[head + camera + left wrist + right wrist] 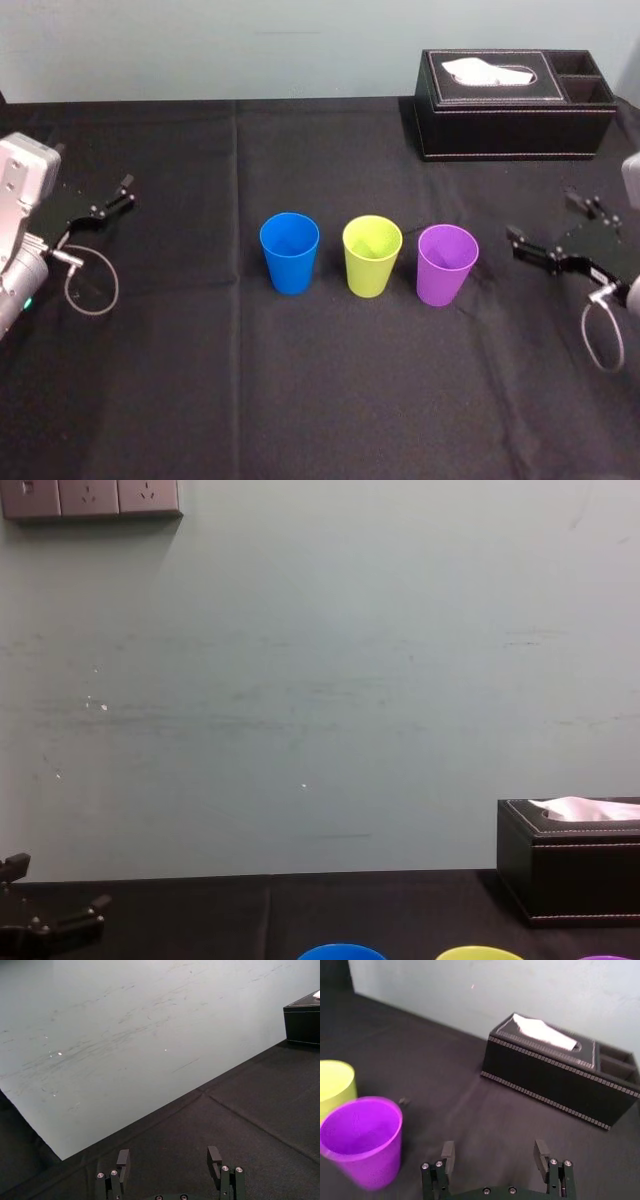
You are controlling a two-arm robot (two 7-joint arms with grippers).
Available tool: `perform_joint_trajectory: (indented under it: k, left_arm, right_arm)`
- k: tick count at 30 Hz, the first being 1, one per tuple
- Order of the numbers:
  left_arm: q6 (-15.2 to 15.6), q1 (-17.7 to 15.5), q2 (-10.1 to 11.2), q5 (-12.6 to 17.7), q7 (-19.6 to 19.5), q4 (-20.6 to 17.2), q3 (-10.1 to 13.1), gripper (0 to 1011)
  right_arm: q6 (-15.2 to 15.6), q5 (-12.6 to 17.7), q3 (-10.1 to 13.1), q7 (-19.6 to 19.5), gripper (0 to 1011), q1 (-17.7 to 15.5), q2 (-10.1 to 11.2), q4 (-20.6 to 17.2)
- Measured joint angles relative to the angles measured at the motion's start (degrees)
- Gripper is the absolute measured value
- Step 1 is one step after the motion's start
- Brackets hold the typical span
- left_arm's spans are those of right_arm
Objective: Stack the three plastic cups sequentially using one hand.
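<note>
1. I have the three cups standing upright in a row mid-counter (300,400), mouths up: blue cup (290,252) on my left, lime cup (372,255) in the middle, purple cup (446,263) on the right. There are small gaps between them, and none is nested in another.
2. The right gripper (494,1151) hangs over the right side of the counter, pointing in toward the row. The purple cup is the nearest one to it, close by but apart.
3. On the right wrist view the purple cup sits off to one side of the jaws, not between them, with the lime cup's edge just behind it.
4. The right jaws are spread wide, with nothing in them and nothing touching them.
5. The left gripper (169,1156) is out at the far left edge of the counter, well apart from the blue cup.
6. The left jaws are also spread wide and empty, with only dark cloth and the pale wall ahead of them.
7. The black tissue box (515,105) is at the back right, against the wall and well behind the purple cup.
</note>
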Motion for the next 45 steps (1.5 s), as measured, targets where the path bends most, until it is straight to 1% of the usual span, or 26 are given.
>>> perform_joint_trajectory:
  k: [1,4,7,10,14,17,20,21,26,34,40,45]
  left_arm:
    - [0.0,0.0,0.0,0.0,0.0,0.0,0.0,1010]
    - [0.0,0.0,0.0,0.0,0.0,0.0,0.0,1010]
    - [0.0,0.0,0.0,0.0,0.0,0.0,0.0,1010]
    - [0.0,0.0,0.0,0.0,0.0,0.0,0.0,1010]
    - [0.0,0.0,0.0,0.0,0.0,0.0,0.0,1010]
    - [0.0,0.0,0.0,0.0,0.0,0.0,0.0,1010]
    - [0.0,0.0,0.0,0.0,0.0,0.0,0.0,1010]
    - [0.0,0.0,0.0,0.0,0.0,0.0,0.0,1010]
    - [0.0,0.0,0.0,0.0,0.0,0.0,0.0,1010]
    - [0.0,0.0,0.0,0.0,0.0,0.0,0.0,1010]
    - [0.0,0.0,0.0,0.0,0.0,0.0,0.0,1010]
    - [0.0,0.0,0.0,0.0,0.0,0.0,0.0,1010]
  right_arm:
    - [0.5,0.2,0.3,0.3,1004,-0.5,0.4,-0.5]
    - [2.0,1.2,1.7,1.7,1004,-3.6,1.8,-2.7]
    - [2.0,1.7,2.4,2.8,1004,-5.6,2.4,-4.0]
    - [1.5,2.0,3.1,4.5,1004,-8.2,3.0,-5.5]
    - [0.6,2.0,3.1,6.5,1004,-9.5,3.4,-6.0]
    - [-0.8,2.0,2.8,9.3,1004,-10.5,3.7,-6.3]
    - [-1.7,1.8,2.7,10.6,1004,-10.9,3.6,-6.3]
    - [-2.3,1.7,2.7,11.3,1004,-11.1,3.5,-6.3]
    - [-3.6,1.0,2.4,12.8,1004,-11.3,2.8,-6.0]
    - [-6.0,-0.5,2.0,14.4,1004,-10.5,0.4,-4.6]
    - [-6.6,-1.4,1.9,15.1,1004,-9.6,-1.3,-3.9]
    - [-6.5,-1.9,1.9,15.5,1004,-8.7,-2.6,-3.3]
